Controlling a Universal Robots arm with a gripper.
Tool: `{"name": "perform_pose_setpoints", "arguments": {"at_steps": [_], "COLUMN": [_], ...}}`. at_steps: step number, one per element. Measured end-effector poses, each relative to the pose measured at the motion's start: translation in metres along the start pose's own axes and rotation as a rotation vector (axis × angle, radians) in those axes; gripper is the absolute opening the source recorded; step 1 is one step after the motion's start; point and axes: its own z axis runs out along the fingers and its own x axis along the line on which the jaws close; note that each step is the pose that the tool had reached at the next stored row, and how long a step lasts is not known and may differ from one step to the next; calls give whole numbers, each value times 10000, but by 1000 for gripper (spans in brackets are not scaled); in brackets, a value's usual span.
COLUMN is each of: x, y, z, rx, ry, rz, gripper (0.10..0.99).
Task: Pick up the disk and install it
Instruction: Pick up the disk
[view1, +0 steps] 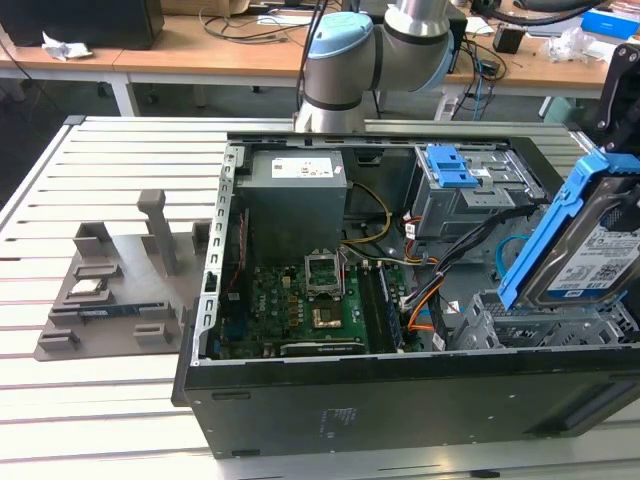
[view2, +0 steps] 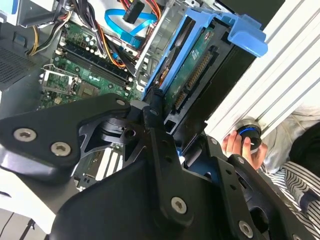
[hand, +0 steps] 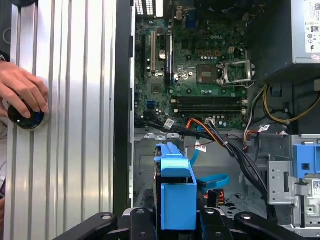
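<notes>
Blue-framed disk (view1: 590, 245) clamped in pincer (hand: 176, 220) (fingertips hidden), above open case (view1: 330, 400).

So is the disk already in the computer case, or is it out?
Out. The gripper holds the disk tilted on edge above the open computer case, over the grey cage; it is not seated.

Blue-framed silver disk (view1: 590, 245), tilted on edge
</notes>
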Motion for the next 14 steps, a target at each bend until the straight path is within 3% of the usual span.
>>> {"name": "perform_pose_setpoints", "arguments": {"at_steps": [5,14], "x": [-67,-72], "y": [17,18], "z": [45,55], "rx": [0,0], "ry": [1,1], "rz": [-1,-2], "gripper": [365,365]}}
